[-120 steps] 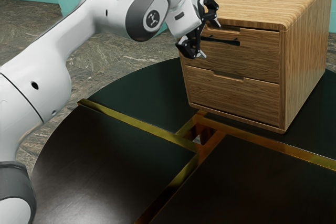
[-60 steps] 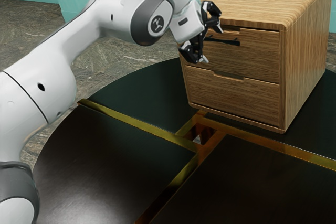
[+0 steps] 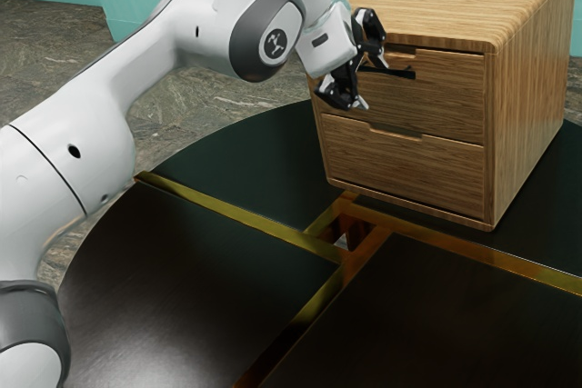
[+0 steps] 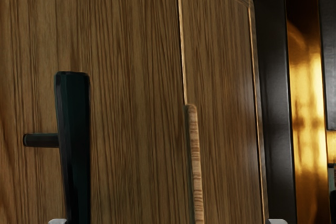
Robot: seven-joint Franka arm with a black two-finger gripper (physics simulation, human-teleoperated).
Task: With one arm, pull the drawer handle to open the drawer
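Wood-grained top drawer [image 3: 441, 97], shut flush, at the far right of the counter [image 3: 227, 170], slim black bar handle [image 3: 397, 71] horizontal across its upper left, raised on a short post

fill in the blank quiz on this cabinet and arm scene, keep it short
1. The light wooden cabinet has ___ drawer fronts.
2. The thin black bar handle is on the ___ of them.
3. The black two-finger tool at that handle is ___.
4. The cabinet stands on a round black table crossed by ___ strips.

Missing words: two; upper; open; gold
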